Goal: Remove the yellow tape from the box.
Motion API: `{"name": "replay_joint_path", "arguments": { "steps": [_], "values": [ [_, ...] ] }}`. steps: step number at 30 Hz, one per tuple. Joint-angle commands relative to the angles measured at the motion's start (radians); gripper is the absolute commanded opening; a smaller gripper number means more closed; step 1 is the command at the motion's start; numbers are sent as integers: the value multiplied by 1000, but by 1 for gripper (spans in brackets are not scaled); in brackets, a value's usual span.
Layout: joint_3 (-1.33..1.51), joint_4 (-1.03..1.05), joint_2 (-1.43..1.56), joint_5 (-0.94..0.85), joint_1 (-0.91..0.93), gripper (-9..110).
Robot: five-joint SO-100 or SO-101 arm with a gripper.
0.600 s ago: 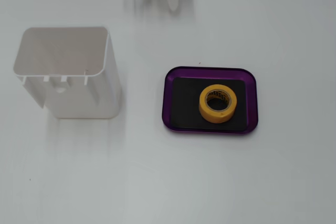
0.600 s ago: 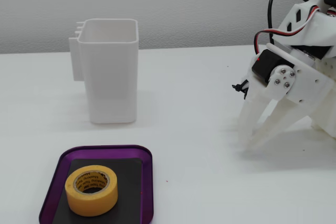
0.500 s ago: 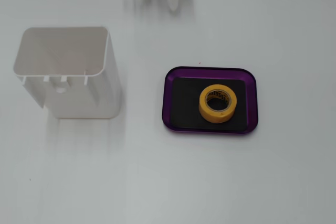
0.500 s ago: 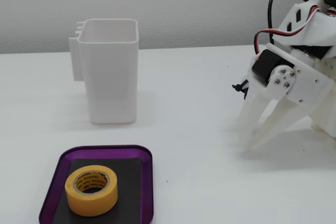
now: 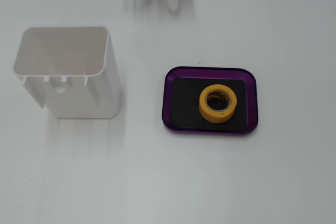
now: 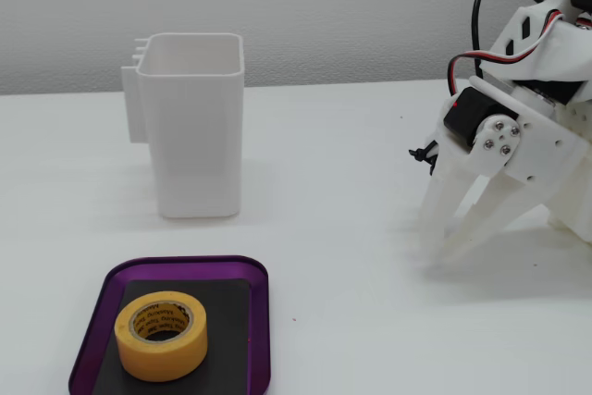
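The yellow tape [image 5: 217, 103] is a small roll lying flat on the black floor of the purple box [image 5: 210, 70], right of its middle. In the other fixed view the tape [image 6: 161, 335] sits in the box [image 6: 185, 265] at the bottom left. My gripper [image 6: 444, 249] is at the right, far from the box, pointing down with its tips at the table. Its white fingers [image 6: 442, 201] converge and the jaws look shut and empty. In the top-down fixed view only the gripper's tip [image 5: 172, 3] shows at the top edge.
A tall white plastic container [image 5: 79, 87] stands open-topped to the left of the box; it also shows in the other fixed view [image 6: 196, 127] behind the box. The arm's white body and red-black cables [image 6: 546, 53] fill the right edge.
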Motion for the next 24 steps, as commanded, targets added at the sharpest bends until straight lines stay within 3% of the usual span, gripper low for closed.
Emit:
{"name": "replay_joint_path", "arguments": {
  "steps": [1, 13, 17, 24],
  "values": [
    [6, -9, 67, -5, -3, 0],
    [-6, -101, 67, -23, 6, 0],
    [-60, -184, 44, -247, 8, 0],
    [-313, -187, -279, -319, -6, 1]
  ]
}}
